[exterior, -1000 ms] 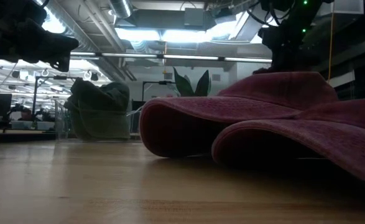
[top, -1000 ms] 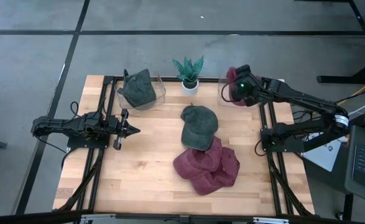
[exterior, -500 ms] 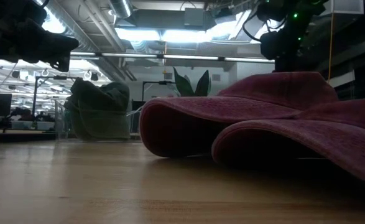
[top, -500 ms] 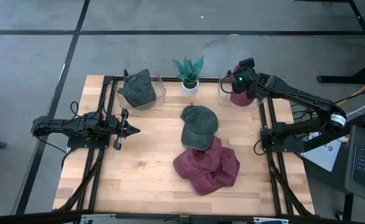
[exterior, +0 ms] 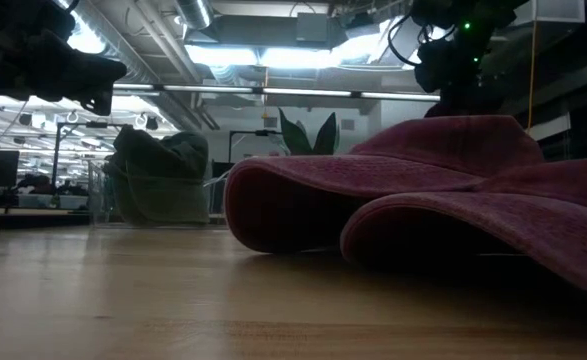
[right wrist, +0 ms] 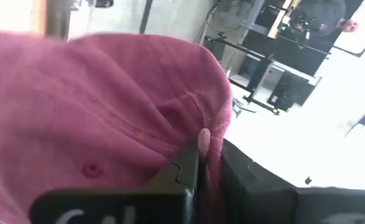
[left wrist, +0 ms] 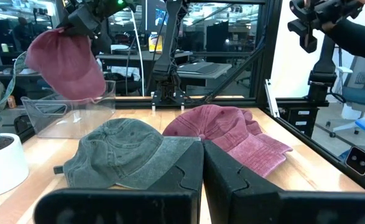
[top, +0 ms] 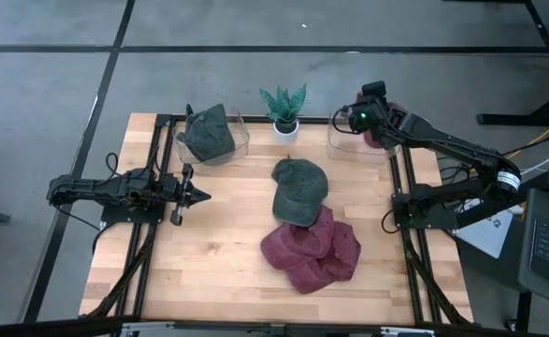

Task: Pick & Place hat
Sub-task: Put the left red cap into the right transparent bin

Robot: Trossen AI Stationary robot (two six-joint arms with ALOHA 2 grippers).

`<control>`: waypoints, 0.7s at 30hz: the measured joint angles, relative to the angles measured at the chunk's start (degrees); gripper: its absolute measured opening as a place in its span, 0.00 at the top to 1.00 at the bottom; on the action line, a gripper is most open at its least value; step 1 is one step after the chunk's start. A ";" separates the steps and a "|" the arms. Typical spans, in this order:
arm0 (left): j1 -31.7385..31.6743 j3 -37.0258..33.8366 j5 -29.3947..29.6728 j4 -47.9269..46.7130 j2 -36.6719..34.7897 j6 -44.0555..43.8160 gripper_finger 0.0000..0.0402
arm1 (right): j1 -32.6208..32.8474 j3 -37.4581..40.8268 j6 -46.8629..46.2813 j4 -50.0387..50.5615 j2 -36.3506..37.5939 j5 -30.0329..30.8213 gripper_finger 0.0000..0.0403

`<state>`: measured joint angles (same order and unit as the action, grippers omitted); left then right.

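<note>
Table (top: pixel 209 271) first: you have one green hat (top: pixel 207 133) already in the left bin (top: pixel 239 140), while a second green hat (top: pixel 298 190) and a heap of red hats (top: pixel 311 248) wait mid-table. Your right gripper (top: pixel 375 120) is clamped on a red hat (left wrist: pixel 67 62) above the right bin (top: pixel 341 148), drop pending; the left gripper (top: pixel 192 196) idles clenched, holding nothing, at the left edge.

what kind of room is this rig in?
Likely an open lab or workshop, not a home. The low view shows exposed ceiling pipes and strip lights; the left wrist view shows desks with monitors behind the table; the floor is bare concrete.
</note>
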<state>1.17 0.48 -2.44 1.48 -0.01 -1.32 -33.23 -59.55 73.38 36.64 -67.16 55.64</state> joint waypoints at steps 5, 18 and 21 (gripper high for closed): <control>0.00 0.00 0.01 0.00 0.00 0.00 0.99 | 0.00 0.00 0.76 4.30 0.02 -3.91 0.93; 0.02 0.01 0.00 0.00 0.00 0.00 0.99 | 0.24 0.00 -8.44 6.96 -3.99 -20.63 0.92; 0.02 0.01 0.00 0.00 0.00 0.00 0.99 | 0.34 -0.01 -9.55 5.26 -3.92 -20.74 0.92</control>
<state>1.19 0.49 -2.44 1.48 -0.01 -1.32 -32.89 -59.57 63.84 41.89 -71.08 34.90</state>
